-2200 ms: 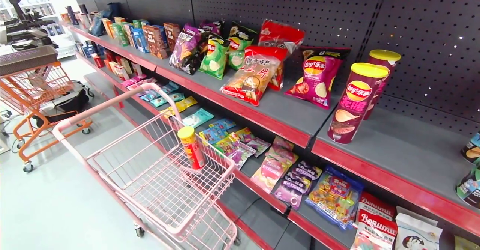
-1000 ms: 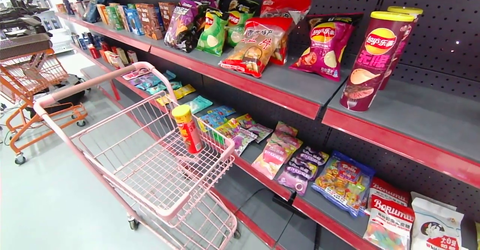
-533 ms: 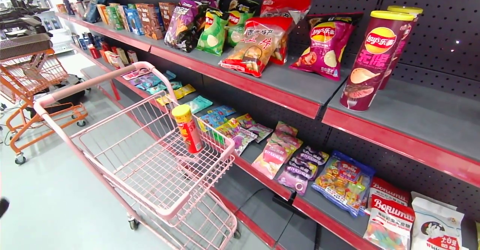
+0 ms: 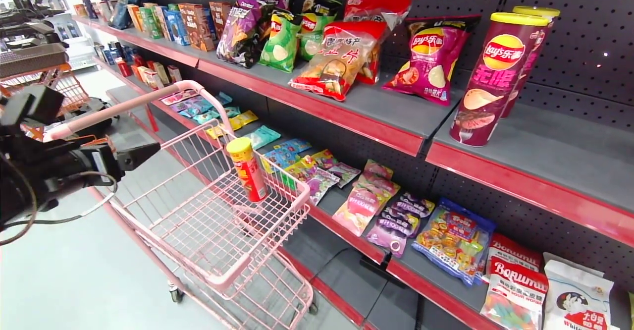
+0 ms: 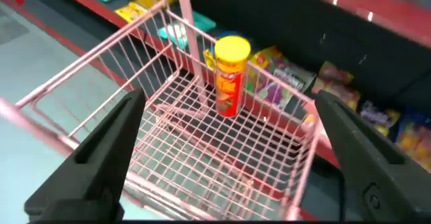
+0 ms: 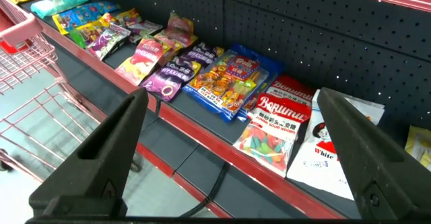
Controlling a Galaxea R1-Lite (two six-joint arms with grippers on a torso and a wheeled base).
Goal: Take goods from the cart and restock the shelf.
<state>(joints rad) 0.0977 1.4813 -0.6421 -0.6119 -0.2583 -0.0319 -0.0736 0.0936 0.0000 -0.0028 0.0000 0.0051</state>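
Observation:
A pink wire cart [image 4: 224,279] stands in front of the shelf. One red chip can with a yellow lid [image 4: 247,176] stands upright in its far corner. My left gripper [image 4: 96,134] is open and hovers over the cart's handle end, well short of the can. In the left wrist view the can [image 5: 230,76] stands beyond the open left gripper [image 5: 229,103]. The upper shelf [image 4: 381,112] holds chip bags and two tall purple cans [image 4: 488,77]. My right gripper [image 6: 229,99] is open and empty, facing the lower shelf's candy bags [image 6: 232,76] from a distance.
An orange cart [image 4: 44,89] stands behind the pink one at the far left. Grey board lies bare to the right of the purple cans [image 4: 569,156]. The lower shelf [image 4: 346,231] is lined with flat snack packets. Floor beside the cart is free [image 4: 64,275].
The head camera shifted earlier, bringing the shelves closer. In the last half second my left arm has come in from the left, over the cart handle. The can has not moved.

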